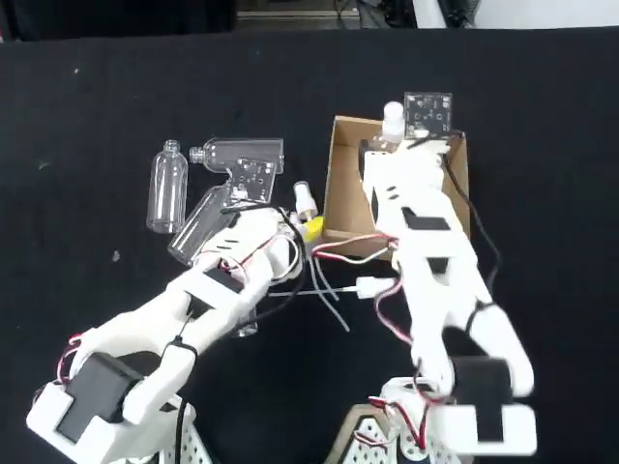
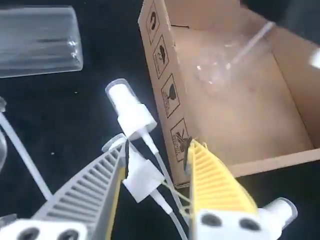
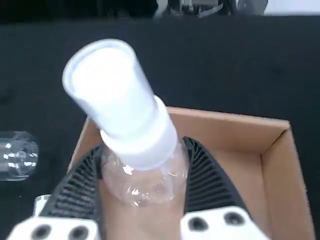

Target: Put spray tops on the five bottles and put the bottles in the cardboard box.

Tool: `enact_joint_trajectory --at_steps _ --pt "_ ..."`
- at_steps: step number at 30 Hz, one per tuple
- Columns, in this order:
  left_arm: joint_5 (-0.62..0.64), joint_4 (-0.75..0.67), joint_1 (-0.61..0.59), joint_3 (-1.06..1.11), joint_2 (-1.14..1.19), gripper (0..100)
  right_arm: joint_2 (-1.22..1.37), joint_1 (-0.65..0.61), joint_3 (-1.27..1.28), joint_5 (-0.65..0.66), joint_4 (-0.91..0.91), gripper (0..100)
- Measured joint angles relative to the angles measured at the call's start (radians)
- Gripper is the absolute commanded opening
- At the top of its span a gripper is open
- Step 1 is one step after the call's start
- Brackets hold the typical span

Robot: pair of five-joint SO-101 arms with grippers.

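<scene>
Fingers (image 3: pixel 75 192) of the right gripper (image 3: pixel 145 167) are closed on the clear body of a capped bottle (image 3: pixel 145 187). Its white fitted top (image 3: pixel 115 95) points up and away from the wrist. The bottle is held over the open cardboard box (image 3: pixel 277 160), inside the line of its walls. Whether its base touches the box floor cannot be told.

Fingers of the left gripper (image 2: pixel 159 150), one grey (image 2: pixel 95 185) and one yellow (image 2: pixel 210 180), stand apart. They straddle a loose spray top (image 2: pixel 142 175) lying on the black surface (image 2: pixel 75 115). This top rests against the grey finger and is clear of the yellow one. A second spray top (image 2: pixel 131 112) lies just beyond the fingertips, near the box's outer wall. A third spray top (image 2: pixel 280 212) lies beside the yellow finger.

From overhead, three uncapped bottles lie together on the surface, well apart from the box on the left arm's side: first bottle (image 1: pixel 168 184), second bottle (image 1: pixel 198 224), third bottle (image 1: pixel 242 153).
</scene>
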Motion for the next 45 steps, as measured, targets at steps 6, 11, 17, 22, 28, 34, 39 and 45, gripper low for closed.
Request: enact_joint_trajectory --at_steps 6,11,17,22,28,34,39,45 --pt "0.0 0.0 0.006 0.0 0.0 19 0.069 -0.009 -0.068 0.0 0.0 1.0" --pt "0.0 0.0 0.008 0.0 0.0 19 0.069 -0.075 -0.069 0.0 0.0 1.0" --pt "-0.052 0.0 0.069 0.037 0.0 19 0.069 -0.092 -0.069 0.002 0.0 1.0" --pt "-0.101 0.0 0.081 0.037 0.0 19 0.069 -0.1 -0.069 0.002 0.0 1.0" --pt "-0.104 0.0 0.081 0.037 0.0 19 0.069 -0.101 -0.069 0.002 0.0 1.0" --pt "-0.11 0.0 0.077 0.037 0.0 19 0.074 -0.095 -0.069 0.003 0.0 1.1" --pt "-0.112 0.0 0.0 0.091 -0.098 19 0.078 -0.072 -0.103 0.002 0.0 1.1" --pt "-0.112 0.0 -0.014 0.222 -0.318 19 0.077 -0.071 -0.143 0.002 0.0 1.1"
